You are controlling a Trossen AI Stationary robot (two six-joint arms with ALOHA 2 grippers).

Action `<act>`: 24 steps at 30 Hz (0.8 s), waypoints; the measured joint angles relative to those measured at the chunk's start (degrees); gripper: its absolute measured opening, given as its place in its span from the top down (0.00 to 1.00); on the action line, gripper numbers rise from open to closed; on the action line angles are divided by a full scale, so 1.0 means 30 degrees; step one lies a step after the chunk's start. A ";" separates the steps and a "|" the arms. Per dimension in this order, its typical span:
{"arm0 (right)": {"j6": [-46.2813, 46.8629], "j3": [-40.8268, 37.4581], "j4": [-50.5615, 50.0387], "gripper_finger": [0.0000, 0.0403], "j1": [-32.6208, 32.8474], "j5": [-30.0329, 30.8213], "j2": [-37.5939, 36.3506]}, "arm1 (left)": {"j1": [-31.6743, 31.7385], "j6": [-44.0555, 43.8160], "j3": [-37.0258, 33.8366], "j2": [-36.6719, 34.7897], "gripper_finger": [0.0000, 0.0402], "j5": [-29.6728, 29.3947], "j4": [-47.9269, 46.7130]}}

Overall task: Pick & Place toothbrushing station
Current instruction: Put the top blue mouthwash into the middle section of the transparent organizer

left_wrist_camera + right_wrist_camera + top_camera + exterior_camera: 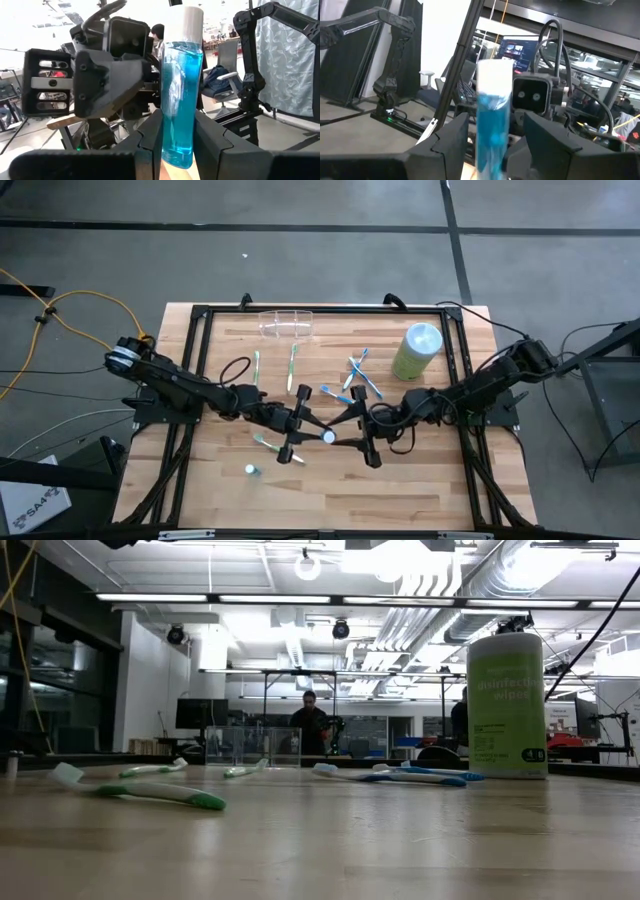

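Two dark, jointed arms with black cables looping along them, each ending in a blocky black two-fingered claw

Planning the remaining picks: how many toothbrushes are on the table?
6. One green toothbrush and another near the clear holder, a third by the left end effector. Three blue toothbrushes clustered beside the canister. Arms may hide more.

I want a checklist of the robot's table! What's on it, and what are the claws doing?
Surface: wooden table, dark frame round it.
Job's things: clear holder at the far edge, with no toothbrush in it; green toothbrushes, blue toothbrushes.
Clutter: green wipes canister, small bottle.
Grippers: left gripper shut on a blue liquid bottle; right gripper open around the same bottle, mid-table.
Cables: yellow cable on the floor, left.
Surroundings: a person far behind.
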 joint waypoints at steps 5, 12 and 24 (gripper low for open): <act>0.0270 0.0000 0.0030 0.55 -0.0216 -0.0077 0.0000 | 0.0212 0.0231 -0.0011 0.0648 0.81 0.0000 0.0953; 0.0827 0.0000 -0.0297 0.55 -0.0216 -0.0095 0.0000 | 0.0704 -0.0488 -0.0011 0.0764 0.81 0.0984 0.1471; 0.0894 0.0000 -0.0537 0.58 -0.0215 -0.0059 0.0000 | 0.0809 -0.0694 -0.0011 0.0764 0.81 0.1307 0.1528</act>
